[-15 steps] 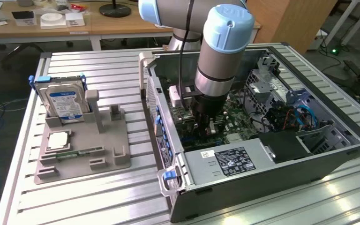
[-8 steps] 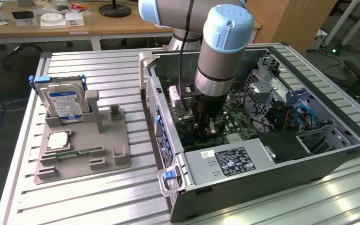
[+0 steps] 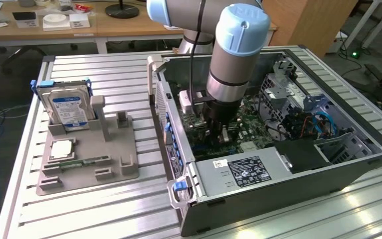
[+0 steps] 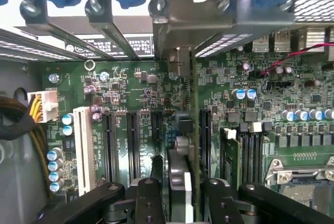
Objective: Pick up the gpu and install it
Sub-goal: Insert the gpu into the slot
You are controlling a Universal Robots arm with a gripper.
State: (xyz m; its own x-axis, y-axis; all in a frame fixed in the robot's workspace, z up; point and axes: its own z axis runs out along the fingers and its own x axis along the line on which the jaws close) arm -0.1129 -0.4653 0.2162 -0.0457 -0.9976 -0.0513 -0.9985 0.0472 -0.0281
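— Where the grey-and-blue robot arm point(image 3: 234, 59) reaches down into the open grey computer case point(image 3: 350, 159), what does its black two-fingered gripper point(image 4: 180, 192) straddle?

— The thin dark gpu card with a silver metal bracket point(image 4: 183, 130), edge-on between the part-open fingers point(image 4: 148, 195). In the wrist view it stands upright over the green motherboard point(image 4: 130, 104), its bracket up among the rear slot covers at twelve o'clock.

— Is the card seated?

— I cannot tell; its lower edge is at the board, beside the black expansion slots point(image 4: 133, 140).

— And outside the case?

— In the exterior view, at nine o'clock, a grey plastic parts holder point(image 3: 88, 154) on the slatted metal table point(image 3: 98, 214) carries the boxy silver hard drive with a blue label point(image 3: 68, 109) upright.
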